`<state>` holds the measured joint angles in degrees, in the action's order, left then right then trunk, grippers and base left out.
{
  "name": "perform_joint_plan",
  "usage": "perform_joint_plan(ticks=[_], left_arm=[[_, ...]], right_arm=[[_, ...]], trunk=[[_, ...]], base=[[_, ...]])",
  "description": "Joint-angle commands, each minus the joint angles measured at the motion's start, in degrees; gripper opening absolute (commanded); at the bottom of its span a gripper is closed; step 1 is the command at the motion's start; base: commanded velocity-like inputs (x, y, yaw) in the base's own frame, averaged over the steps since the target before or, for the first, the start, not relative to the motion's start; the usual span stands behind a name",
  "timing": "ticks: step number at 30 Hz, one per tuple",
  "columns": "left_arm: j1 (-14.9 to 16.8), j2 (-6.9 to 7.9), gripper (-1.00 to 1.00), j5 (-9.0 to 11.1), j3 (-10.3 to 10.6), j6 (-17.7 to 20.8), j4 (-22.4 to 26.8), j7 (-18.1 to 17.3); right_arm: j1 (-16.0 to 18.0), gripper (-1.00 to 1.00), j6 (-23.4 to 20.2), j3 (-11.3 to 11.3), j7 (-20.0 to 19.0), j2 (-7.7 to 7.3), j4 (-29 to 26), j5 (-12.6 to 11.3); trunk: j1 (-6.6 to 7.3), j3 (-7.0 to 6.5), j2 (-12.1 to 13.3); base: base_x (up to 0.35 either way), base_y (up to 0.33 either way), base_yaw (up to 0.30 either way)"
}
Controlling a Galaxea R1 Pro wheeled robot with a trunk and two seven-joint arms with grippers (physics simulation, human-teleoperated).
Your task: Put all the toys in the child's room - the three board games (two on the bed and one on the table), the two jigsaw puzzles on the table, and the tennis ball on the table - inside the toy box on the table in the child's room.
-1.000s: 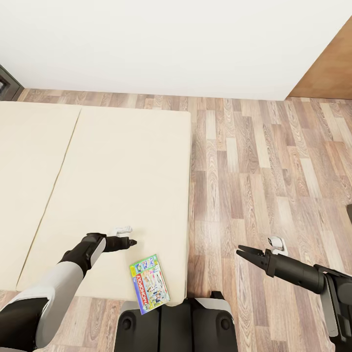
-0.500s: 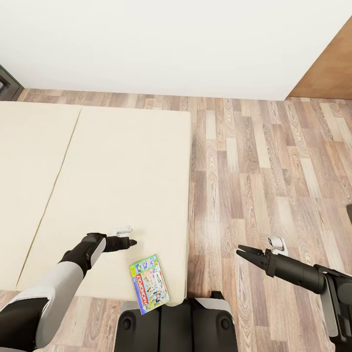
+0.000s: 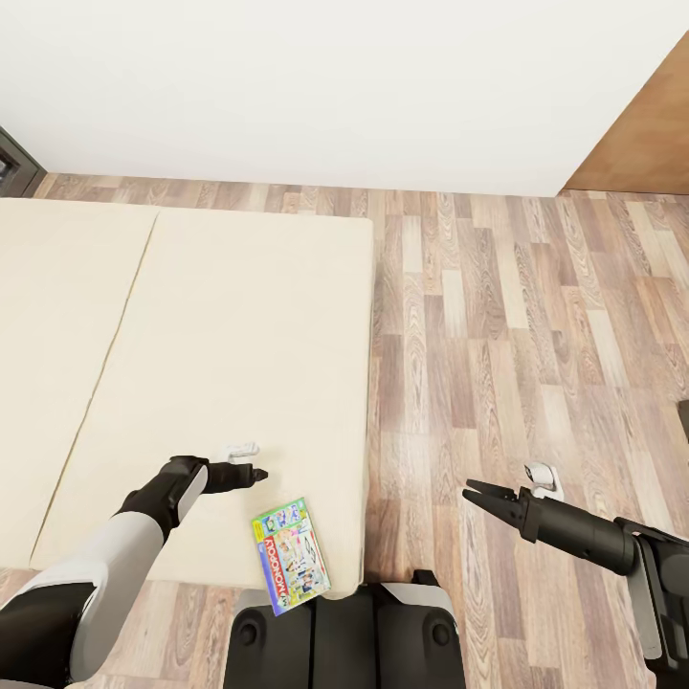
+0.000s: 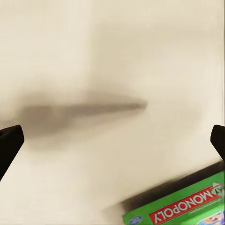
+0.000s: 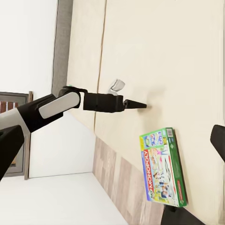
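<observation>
**newbie_ops:** Quick sanity check before I go for this pickup. The green-edged board game (image 3: 291, 555) is lying flat on the bed (image 3: 239, 316), right at the near edge by the corner, just in front of the robot's base. The left pincer (image 3: 259, 473) hovers over the mattress just beside it, up and to the left of the box. Good enough?

**grumpy_teleop:** Not lined up, I'd say. In the left wrist view the box (image 4: 180, 211) only pokes in at one corner, so the pincer is aimed at bare mattress. Slide it toward the box until a long edge sits between the fingers.

**newbie_ops:** Is it even spread? From the head view it looks pinched to a point.

**grumpy_teleop:** The wrist view has one dark fingertip (image 4: 9, 143) at each side edge, well apart, so I read it as released. Nothing's in it.

**newbie_ops:** And the right one?

**grumpy_teleop:** The right pincer (image 3: 471, 494) hangs over the wood floor (image 3: 536, 316), well clear of the bed, also released and empty. Leave it there.

**newbie_ops:** Any tips for the grab?

**grumpy_teleop:** A flat box on a soft mattress is hard to get under. My guess is it's easiest from the side overhanging the bed edge: pinch across the thickness there, then lift level so it doesn't slide out.
</observation>
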<state>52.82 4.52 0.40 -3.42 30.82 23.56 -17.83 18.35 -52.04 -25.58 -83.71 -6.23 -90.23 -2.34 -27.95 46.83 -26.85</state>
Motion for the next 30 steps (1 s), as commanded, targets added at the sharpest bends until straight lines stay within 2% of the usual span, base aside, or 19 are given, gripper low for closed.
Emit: perform_joint_plan(ticks=[1,9,20,30], left_arm=[[0.01,-0.05,1.00,0.04,-0.36,0.47,0.08,-0.20],[0.01,-0.11,1.00,0.04,-0.36,0.44,0.08,-0.19],[0.01,-0.12,1.00,0.04,-0.34,0.40,0.08,-0.19],[0.01,-0.12,1.00,-0.02,-0.35,0.30,0.08,-0.19]], right_arm=[[0.02,1.00,-0.59,-0.03,-0.12,-0.01,0.01,-0.12],[0.02,1.00,-0.54,-0.07,-0.19,-0.01,0.04,-0.12],[0.02,1.00,-0.53,-0.08,-0.21,-0.01,0.05,-0.13],[0.02,1.00,-0.52,-0.01,-0.17,-0.01,0.05,-0.16]], trunk=[[-0.03,0.05,-0.08],[-0.03,0.05,-0.08],[-0.03,0.05,-0.08],[-0.03,0.05,-0.08]], base=[[0.000,-0.138,0.000],[0.000,-0.201,0.000],[0.000,-0.077,0.000],[0.000,-0.166,0.000]])
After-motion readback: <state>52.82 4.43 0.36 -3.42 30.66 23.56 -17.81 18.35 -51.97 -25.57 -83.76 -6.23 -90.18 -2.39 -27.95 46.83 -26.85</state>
